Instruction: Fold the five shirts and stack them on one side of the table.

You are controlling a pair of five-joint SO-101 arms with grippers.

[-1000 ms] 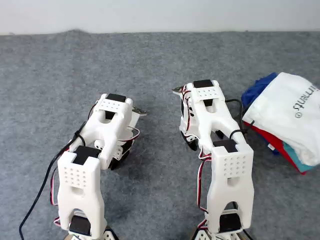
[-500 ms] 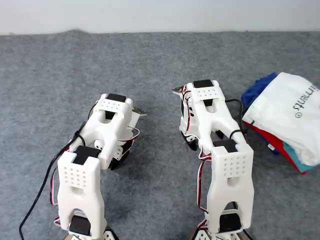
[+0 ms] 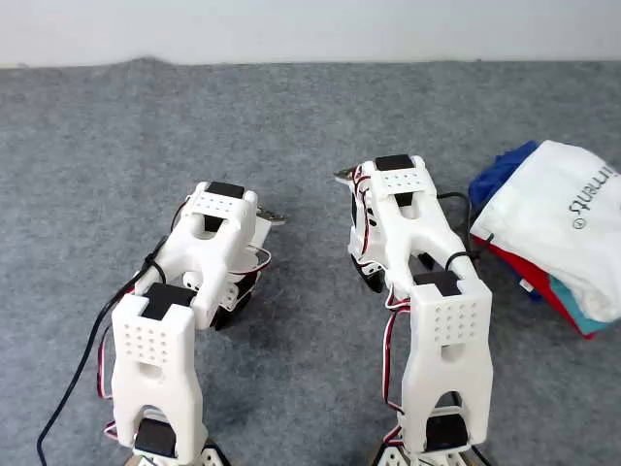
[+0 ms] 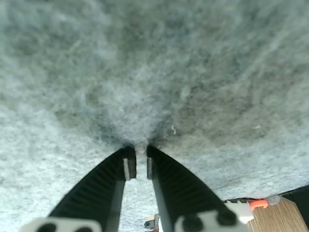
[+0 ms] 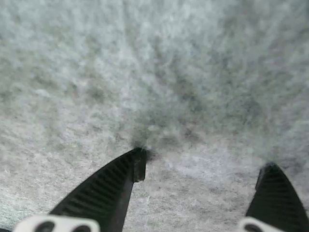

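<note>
A stack of folded shirts lies at the right edge of the grey felt table: a white one on top, with blue, red and teal cloth showing beneath it. Both arms are folded low near the front of the table, away from the stack. My left gripper is shut on nothing, its tips resting just over the felt; in the high view the left gripper points down. My right gripper is fully open over bare felt, and it shows in the high view left of the stack.
Grey felt covers the whole table up to a pale wall at the back. A black cable runs along the left arm's base. A wooden edge shows past the felt.
</note>
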